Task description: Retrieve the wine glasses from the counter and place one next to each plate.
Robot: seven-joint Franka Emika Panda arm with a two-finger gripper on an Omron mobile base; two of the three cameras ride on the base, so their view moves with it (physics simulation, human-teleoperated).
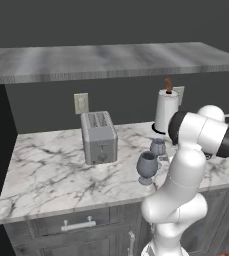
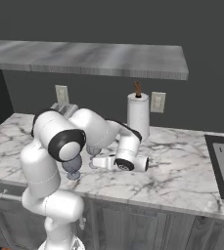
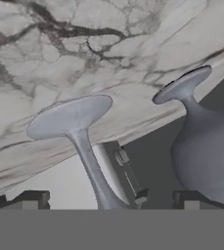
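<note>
Two dark fingertips (image 3: pixel 33 199) rise at the bottom of the hand view, set wide apart, and the thin stem of one wine glass (image 3: pixel 84 146) runs down between them without touching either. Its round foot spreads in the left middle of that frame, flat against the marble. The gripper (image 3: pixel 108 200) is spread wide and holds nothing. A second wine glass (image 3: pixel 206 146) fills the right side of the hand view, its foot at upper right and its rounded bowl beside the right fingertip; the whole view is rolled over, so the counter (image 3: pixel 59 49) lies across the top.

From the left base view, both glasses stand upright near the front edge of the counter, right of centre: the nearer glass (image 1: pixel 147 168) and the farther glass (image 1: pixel 158 147) just behind it, close together and partly hidden by the white arm (image 1: pixel 186 170). A silver toaster (image 1: pixel 99 137) sits well to their left, and a paper towel roll (image 1: pixel 166 111) stands against the wall behind them, under the long shelf (image 1: pixel 111 60).

In the right base view the arm bends low over the counter, with the hand lying level just above the marble at frame centre.
</note>
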